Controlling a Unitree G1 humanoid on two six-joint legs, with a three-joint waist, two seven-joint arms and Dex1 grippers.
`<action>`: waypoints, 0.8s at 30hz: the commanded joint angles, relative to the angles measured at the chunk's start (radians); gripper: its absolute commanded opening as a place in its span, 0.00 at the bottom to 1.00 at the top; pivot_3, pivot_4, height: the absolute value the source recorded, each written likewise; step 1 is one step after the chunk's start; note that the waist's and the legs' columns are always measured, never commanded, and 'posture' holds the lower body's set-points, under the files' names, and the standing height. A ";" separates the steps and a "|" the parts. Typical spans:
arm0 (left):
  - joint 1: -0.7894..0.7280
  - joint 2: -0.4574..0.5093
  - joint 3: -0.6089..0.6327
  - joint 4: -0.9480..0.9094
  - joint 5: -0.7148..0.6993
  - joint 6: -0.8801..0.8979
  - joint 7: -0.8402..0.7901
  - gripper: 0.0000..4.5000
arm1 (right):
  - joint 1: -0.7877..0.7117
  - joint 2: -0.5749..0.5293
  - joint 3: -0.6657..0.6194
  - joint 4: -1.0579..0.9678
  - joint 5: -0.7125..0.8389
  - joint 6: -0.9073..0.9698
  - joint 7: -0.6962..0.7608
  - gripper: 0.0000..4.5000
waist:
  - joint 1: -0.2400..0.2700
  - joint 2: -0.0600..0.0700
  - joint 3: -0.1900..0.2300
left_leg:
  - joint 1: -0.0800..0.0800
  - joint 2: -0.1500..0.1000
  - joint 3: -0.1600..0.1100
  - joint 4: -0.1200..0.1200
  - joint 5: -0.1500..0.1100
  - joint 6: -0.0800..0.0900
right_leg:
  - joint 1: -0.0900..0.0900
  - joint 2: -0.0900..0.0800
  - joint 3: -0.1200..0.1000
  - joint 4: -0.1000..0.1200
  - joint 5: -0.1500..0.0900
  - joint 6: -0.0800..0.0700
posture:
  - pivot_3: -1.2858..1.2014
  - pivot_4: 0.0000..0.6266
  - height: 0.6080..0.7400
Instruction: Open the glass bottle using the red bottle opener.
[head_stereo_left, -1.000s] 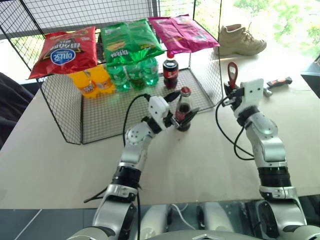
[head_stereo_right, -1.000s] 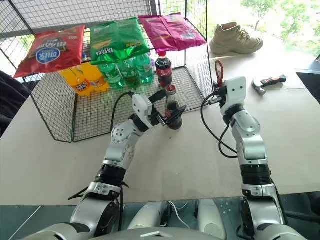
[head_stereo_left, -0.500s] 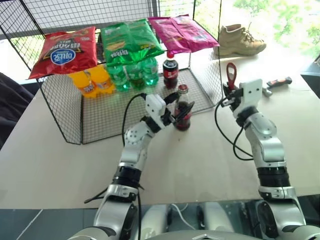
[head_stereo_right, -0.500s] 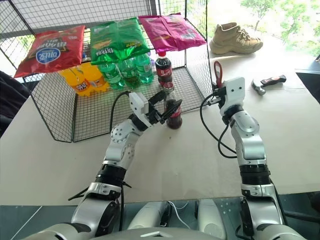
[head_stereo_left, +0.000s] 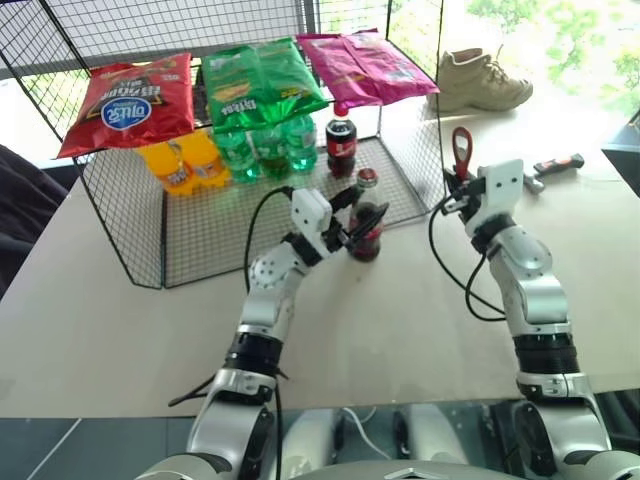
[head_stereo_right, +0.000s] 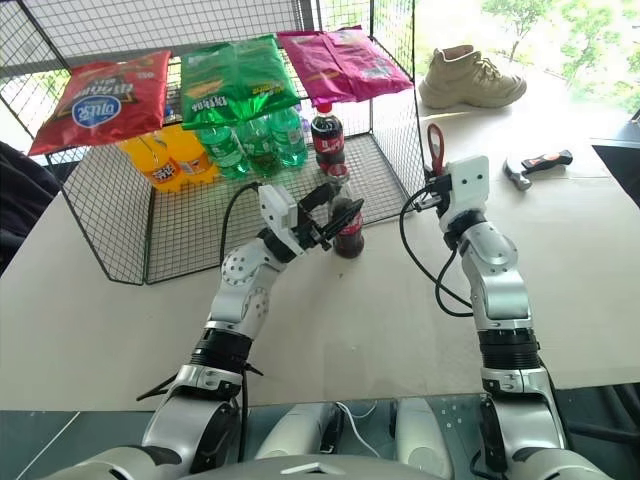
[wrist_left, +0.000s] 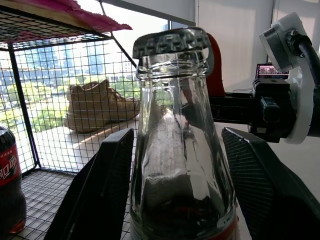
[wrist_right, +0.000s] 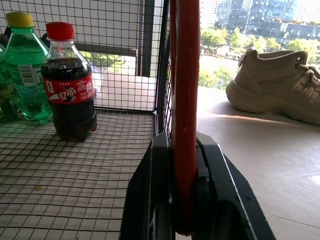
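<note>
Two arms reached forward: left gripper (head_stereo_left: 357, 222) bracketed the bottle (head_stereo_left: 367, 217), grip uncertain; at three o'clock, right gripper (head_stereo_left: 461, 190) clamped the upright opener (head_stereo_left: 462, 152).

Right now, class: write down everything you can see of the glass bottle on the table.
The glass bottle is small, slim and clear, with dark liquid low down, a red label and a long narrow neck. Its crimped metal cap is on. It stands upright on the table at the front edge of the wire rack. The left tool brackets its shoulder, one finger on each side, with gaps visible.
</note>
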 joint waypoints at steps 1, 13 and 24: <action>-0.005 0.009 0.001 -0.047 0.000 -0.002 0.005 0.45 | -0.026 0.000 0.019 -0.042 -0.011 -0.040 0.005 0.00 | -0.001 0.000 0.000 | 0.000 0.000 0.000 0.000 0.000 0.000 | 0.000 0.000 0.000 0.000 0.000 0.000 | 0.52 0.24 1.00; -0.003 0.017 -0.007 -0.055 0.003 0.005 0.011 0.43 | -0.019 -0.020 0.240 -0.055 -0.204 -0.200 0.063 0.00 | 0.001 0.000 0.000 | 0.008 0.000 0.001 0.000 0.000 0.000 | 0.007 0.002 0.001 0.000 0.000 0.000 | 0.52 0.24 1.00; 0.034 0.028 -0.034 -0.111 0.001 0.060 0.006 0.43 | -0.007 -0.056 0.285 0.025 -0.367 -0.402 -0.009 0.00 | 0.002 0.000 0.000 | 0.009 0.000 0.001 -0.001 0.000 0.000 | 0.007 0.002 0.001 0.000 0.000 0.000 | 0.52 0.24 1.00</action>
